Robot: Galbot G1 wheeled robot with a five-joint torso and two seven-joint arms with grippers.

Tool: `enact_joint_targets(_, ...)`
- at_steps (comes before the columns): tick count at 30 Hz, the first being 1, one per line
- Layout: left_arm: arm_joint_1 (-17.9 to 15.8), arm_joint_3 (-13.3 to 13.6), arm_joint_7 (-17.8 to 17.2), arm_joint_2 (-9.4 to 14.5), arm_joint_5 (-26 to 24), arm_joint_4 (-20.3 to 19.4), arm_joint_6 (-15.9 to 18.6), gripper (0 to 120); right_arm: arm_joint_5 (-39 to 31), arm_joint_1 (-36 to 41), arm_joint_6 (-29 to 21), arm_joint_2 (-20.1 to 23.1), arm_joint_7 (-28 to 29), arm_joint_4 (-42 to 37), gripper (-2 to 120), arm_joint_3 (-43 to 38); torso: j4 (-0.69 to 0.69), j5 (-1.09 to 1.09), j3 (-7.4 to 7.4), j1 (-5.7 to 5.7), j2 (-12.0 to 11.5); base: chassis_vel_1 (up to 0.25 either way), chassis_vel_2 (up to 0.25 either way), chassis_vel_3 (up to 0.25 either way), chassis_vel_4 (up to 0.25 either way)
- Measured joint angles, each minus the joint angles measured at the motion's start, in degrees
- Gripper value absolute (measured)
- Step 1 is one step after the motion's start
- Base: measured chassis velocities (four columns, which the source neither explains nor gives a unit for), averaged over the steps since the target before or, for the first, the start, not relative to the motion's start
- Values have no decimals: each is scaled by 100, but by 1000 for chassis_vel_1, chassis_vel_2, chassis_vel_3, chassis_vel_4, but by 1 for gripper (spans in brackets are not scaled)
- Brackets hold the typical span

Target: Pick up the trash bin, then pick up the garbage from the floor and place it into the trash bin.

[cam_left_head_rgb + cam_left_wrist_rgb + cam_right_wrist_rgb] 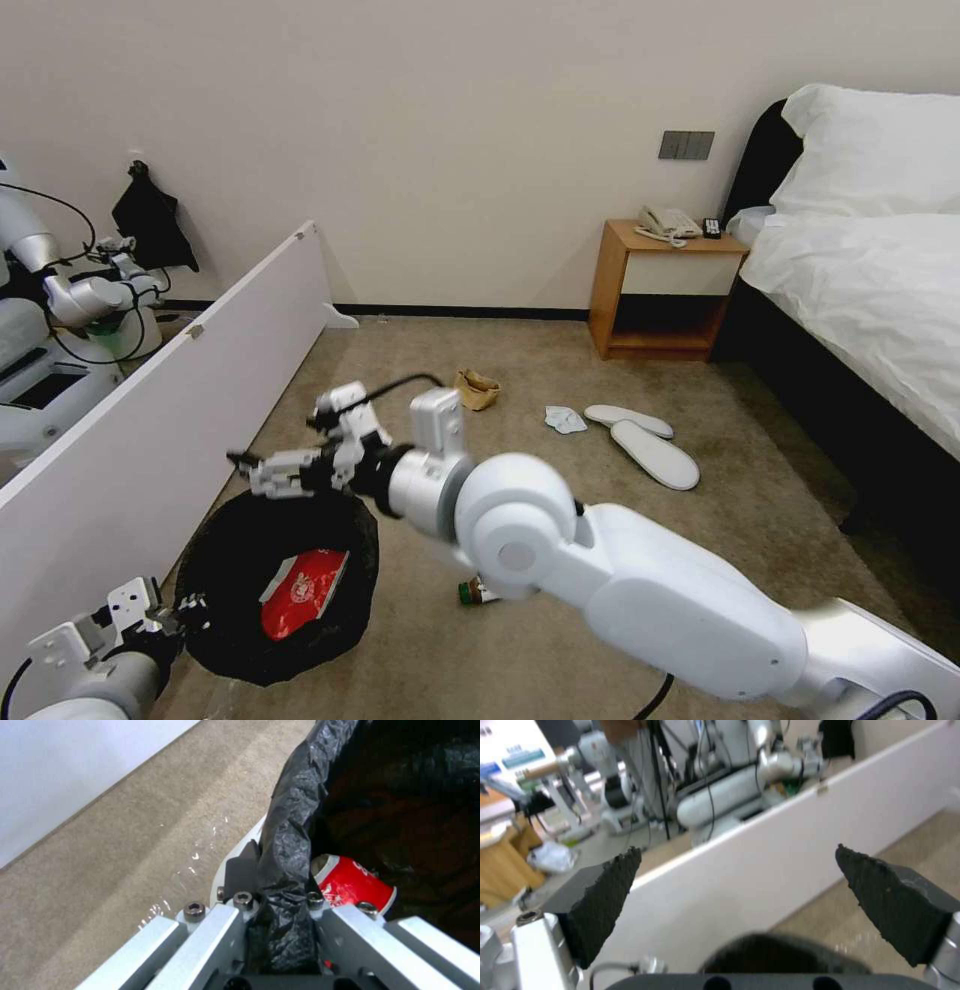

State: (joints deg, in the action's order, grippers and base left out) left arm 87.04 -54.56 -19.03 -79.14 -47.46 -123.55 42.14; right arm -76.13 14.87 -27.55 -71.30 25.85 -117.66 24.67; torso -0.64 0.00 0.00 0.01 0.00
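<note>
Left wrist view: my left gripper pinches the trash bin rim, steadying it; packet inside.

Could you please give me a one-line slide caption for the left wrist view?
Left gripper clamped on the trash bin rim, with a crushed red packet lying inside above the carpet.

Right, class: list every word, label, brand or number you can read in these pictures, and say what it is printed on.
No text reads clearly enough to quote.
Red snack packet in the trash bin: white print, too small to read.
Same packet in the left wrist view: white lettering, blurred and cut off.
Sign in the room behind: coloured bands, blurred.
Telephone: nothing legible.
</note>
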Motion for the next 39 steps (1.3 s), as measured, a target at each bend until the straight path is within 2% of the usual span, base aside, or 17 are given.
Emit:
enact_joint_targets(4,22,-27,1,1,0,0,0,2,4,9,91,36,-38,-97,99,-253,1,0,0,0,0,0,0,0,0)
enact_joint_targets(8,81,-117,5,4,-14,-71,0,2,245,351,318,348,-294,-292,100,-1022,2,0,0,0,0,0,0,0,0)
enact_joint_targets(10,122,-170,6,23,-16,-108,0,2,535,768,475,826,-542,-413,100,-1604,0,1,0,0,0,0,0,0,0)
enact_joint_targets(11,122,-170,6,23,-16,-108,0,2,535,768,475,826,-542,-413,100,-1604,0,1,0,0,0,0,0,0,0)
enact_joint_targets(13,140,-214,10,31,-30,-134,0,2,813,1227,621,1252,-735,-577,100,-2264,-2,3,0,0,0,0,0,0,0)
enact_joint_targets(14,140,-214,10,31,-30,-134,0,2,813,1227,621,1252,-735,-577,100,-2264,-2,3,0,0,0,0,0,0,0)
enact_joint_targets(16,160,-250,10,23,-37,-146,0,2,1199,1862,848,1681,-957,-796,100,-3130,-2,3,0,0,0,0,0,0,0)
enact_joint_targets(17,160,-250,10,23,-37,-146,0,2,1199,1862,848,1681,-957,-796,100,-3130,-2,3,0,0,0,0,0,0,0)
enact_joint_targets(19,168,-265,12,0,-33,-146,0,2,1632,2376,1125,1923,-980,-962,100,-3713,0,1,0,0,0,0,0,0,0)
enact_joint_targets(23,173,-275,12,-19,-13,-145,0,2,2007,2928,1298,2047,-925,-1140,100,-4257,1,1,0,0,0,0,0,0,0)
enact_joint_targets(25,203,-304,19,-55,-3,-173,0,2,2371,3611,1451,2075,-788,-1373,100,-4784,-3,1,0,0,0,0,0,0,0)
enact_joint_targets(27,265,-373,37,-98,1,-239,0,2,2605,3871,1565,2050,-768,-1456,100,-4950,-4,0,0,0,0,0,0,0,0)
enact_joint_targets(29,324,-441,59,-140,15,-293,0,2,2795,4016,1662,2015,-775,-1487,100,-5013,-3,0,0,0,0,0,0,0,0)
enact_joint_targets(31,467,-639,84,-262,60,-453,0,2,3451,4467,1954,1918,-849,-1556,100,-5098,7,2,0,0,0,0,0,0,0)
enact_joint_targets(34,471,-658,89,-277,93,-492,0,2,3712,4739,2060,1884,-877,-1599,100,-5166,6,-1,0,0,0,0,0,0,0)
enact_joint_targets(36,471,-637,103,-285,138,-521,0,2,4270,5259,2301,1802,-907,-1604,100,-5219,-3,0,0,0,0,0,0,0,0)
enact_joint_targets(39,477,-595,117,-297,167,-531,0,2,4715,5715,2595,1721,-935,-1529,100,-5215,-3,0,0,0,0,0,0,0,0)
